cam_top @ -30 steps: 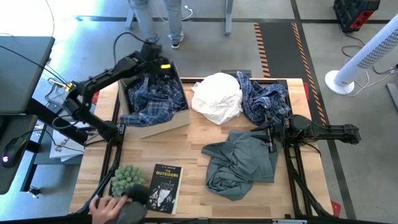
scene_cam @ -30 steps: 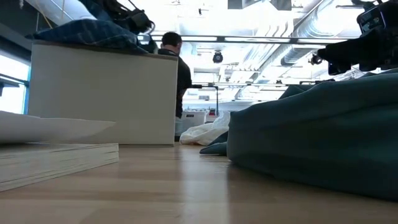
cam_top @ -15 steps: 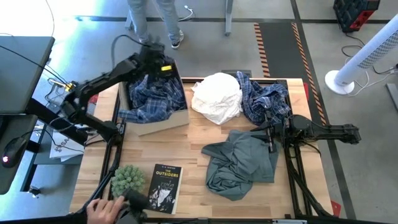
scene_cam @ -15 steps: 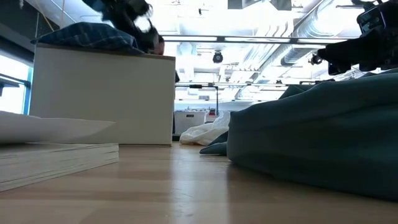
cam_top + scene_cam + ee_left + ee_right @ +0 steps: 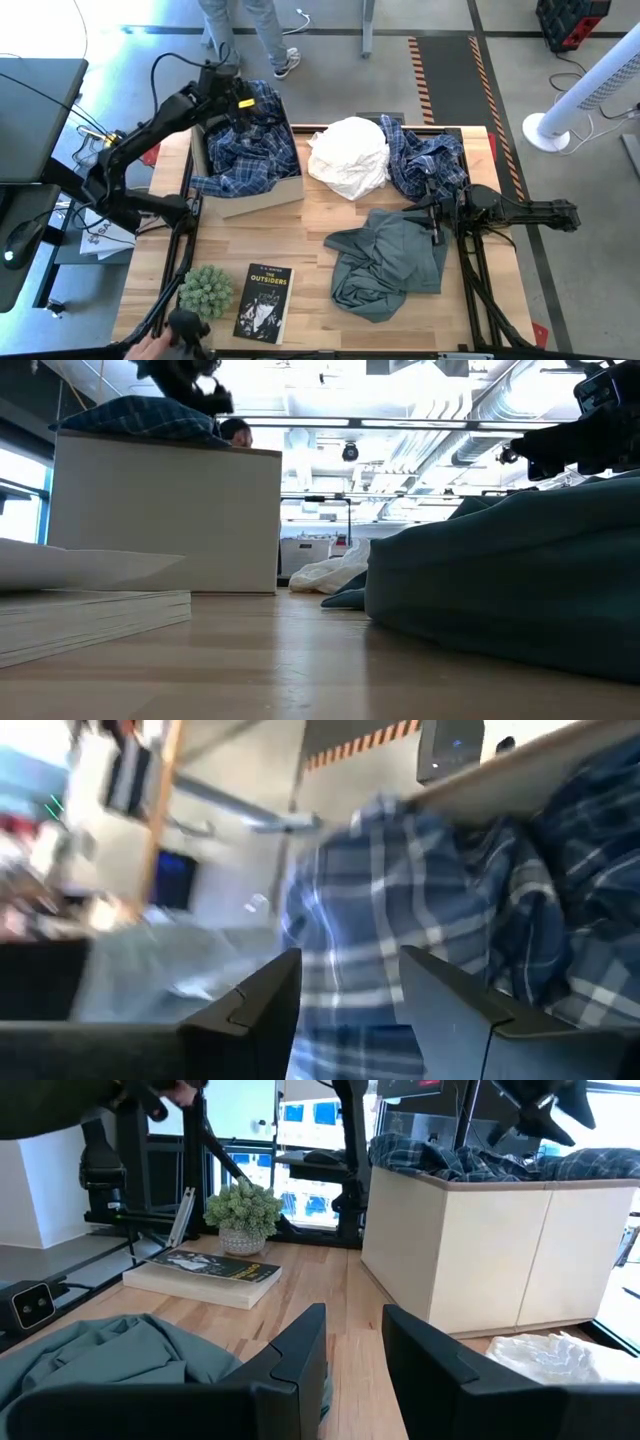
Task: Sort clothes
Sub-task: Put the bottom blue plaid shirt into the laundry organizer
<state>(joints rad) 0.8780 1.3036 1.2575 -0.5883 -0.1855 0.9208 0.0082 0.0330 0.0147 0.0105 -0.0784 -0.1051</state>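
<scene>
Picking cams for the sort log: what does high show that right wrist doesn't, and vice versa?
Only high: the second plaid shirt by the right arm, and the whole table.

Closer in right wrist: the right tool, open and empty, low over the wood.

Both: box holding a plaid shirt, book, plant, grey-green shirt, white garment.

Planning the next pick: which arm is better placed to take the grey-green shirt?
Right. The right gripper rests at the grey-green shirt's edge, fingers open. The left gripper is over the box across the table.
</scene>
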